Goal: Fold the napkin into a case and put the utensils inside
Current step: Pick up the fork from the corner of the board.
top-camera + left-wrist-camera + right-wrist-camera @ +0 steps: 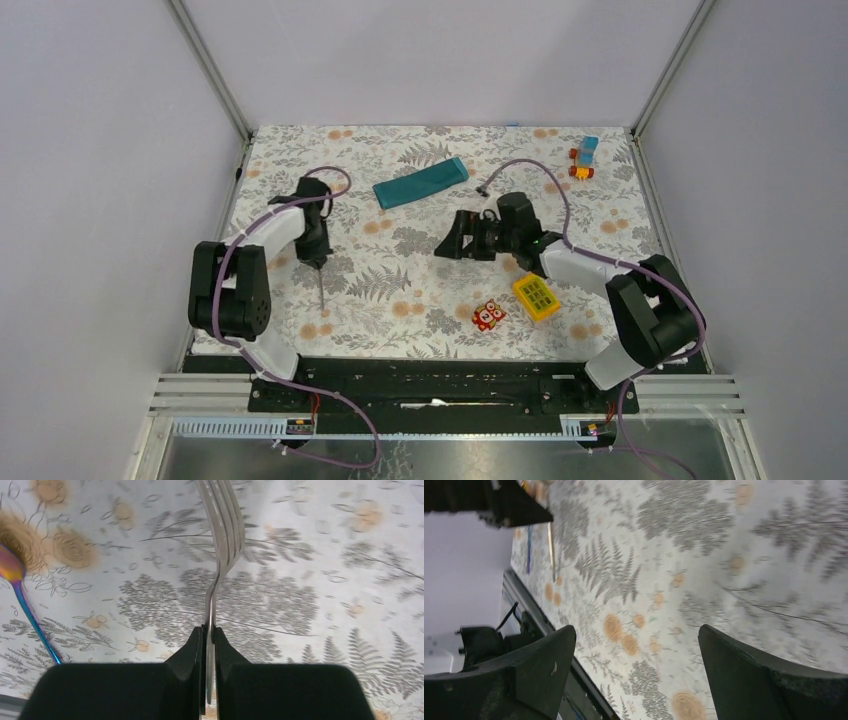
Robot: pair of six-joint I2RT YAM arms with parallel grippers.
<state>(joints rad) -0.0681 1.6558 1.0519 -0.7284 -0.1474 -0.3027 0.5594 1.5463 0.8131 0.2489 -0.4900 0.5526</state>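
L hand (209, 632) clamped tight on fork (225, 525) handle. Case (420, 182) lies far-right of it on worktop (420, 300), long axis approx L-R. R hand (636, 675) nearer, wide open, empty.

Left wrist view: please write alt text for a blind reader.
The black left pincer is shut on the handle of a slim silver metal fork, tines pointing away. Behind it is a white tablecloth with grey ferns and orange flowers; at the left lies a spoon with a purple-gold bowl and thin blue handle.
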